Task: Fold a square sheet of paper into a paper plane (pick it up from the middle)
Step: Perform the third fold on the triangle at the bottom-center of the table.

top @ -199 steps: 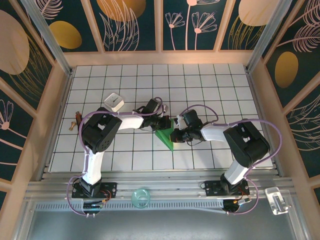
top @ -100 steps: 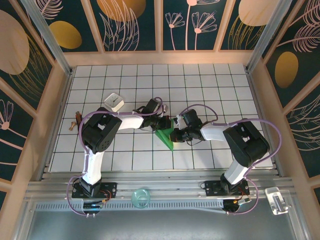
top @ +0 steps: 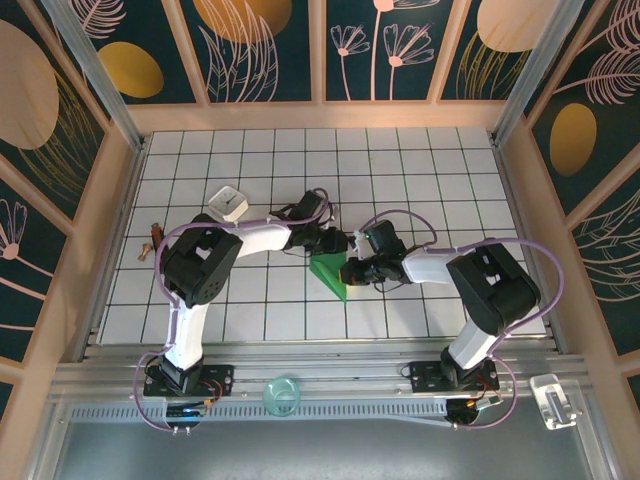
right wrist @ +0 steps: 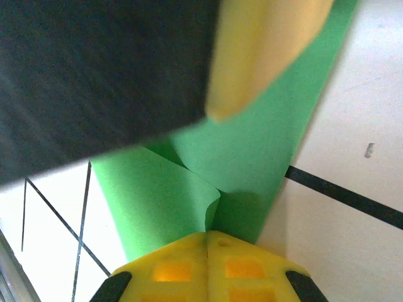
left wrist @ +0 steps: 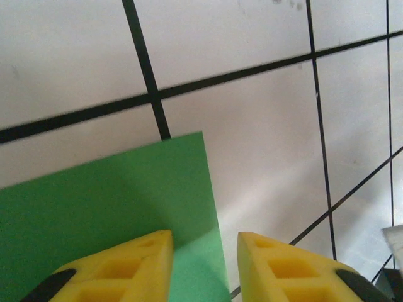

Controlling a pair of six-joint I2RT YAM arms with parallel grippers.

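Below, green paper (top: 328, 272) on white gridded tabletop (top: 420, 170); floral walls (top: 400, 50).

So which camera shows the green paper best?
The right wrist view: the green paper is close up, its layers and curled flap clear, pinched in the shut right gripper. The top view shows it as a small wedge; the left wrist view, one flat corner beneath the open left gripper.

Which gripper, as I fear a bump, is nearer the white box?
Left. The left gripper is right of the white box, at the green paper; the right gripper is farther right, gripping that paper.
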